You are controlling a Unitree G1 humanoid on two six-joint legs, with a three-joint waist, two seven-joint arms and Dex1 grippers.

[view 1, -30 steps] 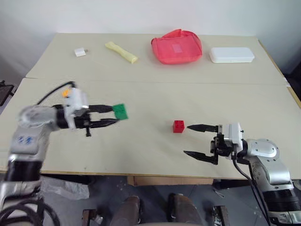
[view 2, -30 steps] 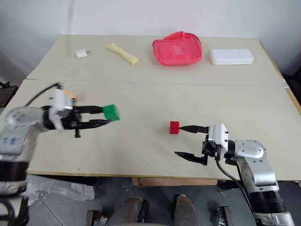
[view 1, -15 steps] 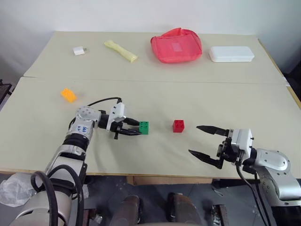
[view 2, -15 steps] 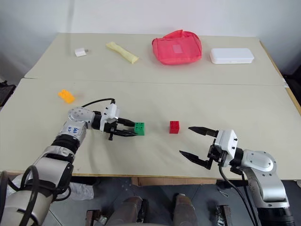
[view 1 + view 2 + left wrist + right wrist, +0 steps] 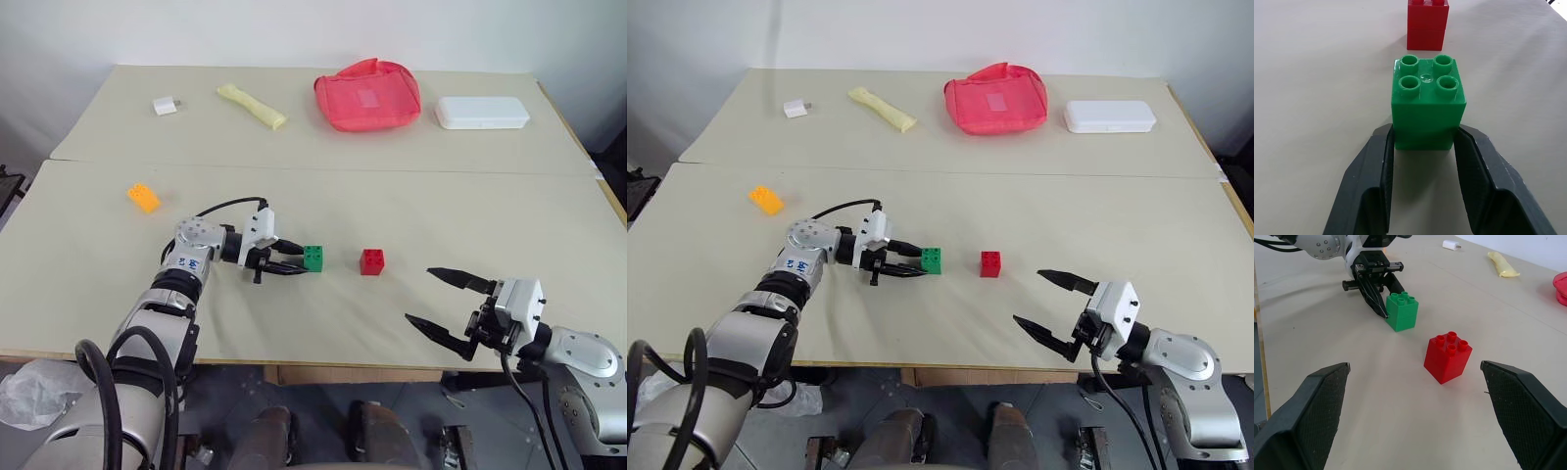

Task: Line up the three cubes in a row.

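Your left gripper [image 5: 297,262] has carried the studded plastic green cube [image 5: 313,258] down onto the matte beige table [image 5: 411,196], pinched shut beside the glossy red cube [image 5: 371,261]; orange cube [image 5: 143,198] lies near the left edge, right gripper [image 5: 446,305] gapes empty.

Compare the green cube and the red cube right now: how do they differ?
The green cube is clamped between the left gripper fingers; the red cube stands free, touched by nothing. Green sits to the red one's left, with a gap between. The open right gripper is nearer red. Both are upright on the table, four studs up, about the same size.
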